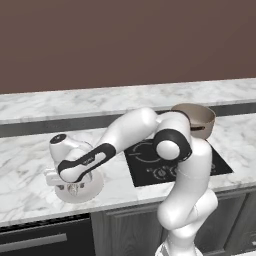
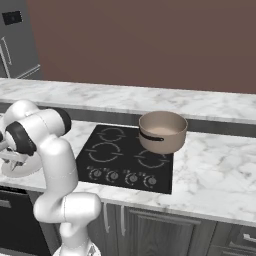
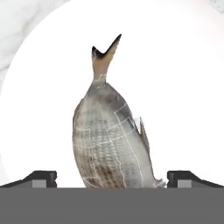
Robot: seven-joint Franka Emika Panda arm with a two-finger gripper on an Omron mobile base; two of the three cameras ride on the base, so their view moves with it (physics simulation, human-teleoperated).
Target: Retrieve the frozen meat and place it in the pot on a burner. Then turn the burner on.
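Note:
The frozen meat [image 3: 109, 140] is a grey, scaly, fish-shaped lump with a tan forked tail. It lies on a round white shallow dish [image 3: 39, 87]. My gripper [image 3: 113, 177] hangs open straight above it, one fingertip on each side of its thick end, not touching it. From the left base view the gripper [image 1: 74, 187] points down into the dish [image 1: 98, 186] on the marble counter, left of the cooktop. The tan pot [image 1: 196, 118] [image 2: 162, 131] stands upright on the back right burner of the black cooktop [image 2: 115, 150], which it covers.
Several control dials [image 2: 122, 176] line the cooktop's front edge. My arm's elbow [image 1: 172, 145] is raised to the left of the cooktop. A raised marble ledge [image 1: 75, 102] runs along the back wall. A grey fridge [image 2: 15, 45] stands at the far left.

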